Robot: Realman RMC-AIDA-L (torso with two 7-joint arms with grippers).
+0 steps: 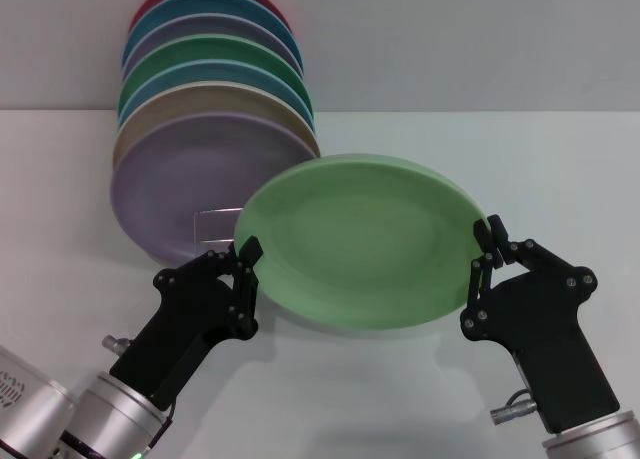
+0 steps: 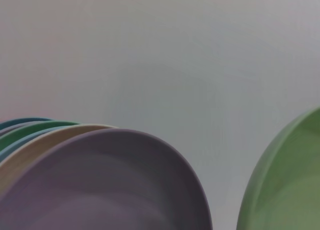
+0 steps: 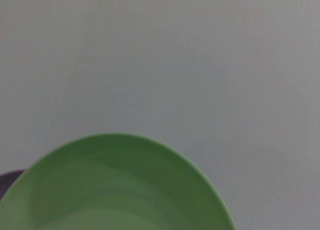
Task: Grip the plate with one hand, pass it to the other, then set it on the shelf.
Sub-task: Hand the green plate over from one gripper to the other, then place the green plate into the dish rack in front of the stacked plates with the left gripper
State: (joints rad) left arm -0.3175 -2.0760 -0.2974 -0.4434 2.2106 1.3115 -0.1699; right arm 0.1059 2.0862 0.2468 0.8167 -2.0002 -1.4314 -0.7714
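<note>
Plate (image 1: 360, 241) of pale green hangs above the white table (image 1: 560, 169), tilted with its face toward the robot, held at both ends of its width. The left gripper (image 1: 248, 251) has its black fingers closed on the rim on the robot's left, and the right gripper (image 1: 486, 241) pinches the opposite rim in the same way, so this looks like the middle of the hand-over.

The main risk is in the release. If one gripper opens before the other's hold is sure, the smooth matte rim could slide from the narrow finger pads and the plate would swing down or drop. If the two arms pull apart or twist while both are clamped, the rigid plate could be wrenched loose. The plate also sits close in front of the lilac plate (image 1: 170, 194), the front one of a row of coloured plates (image 1: 215, 74) standing on edge; a careless swing could knock it and tip the row.

The wire rack (image 1: 213, 225) shows only as a thin clear loop just beside the left rim, much narrower than the plate, so seating will need a true, upright entry.

All plates are round, shallow, plain and matte, with soft raised rims.
</note>
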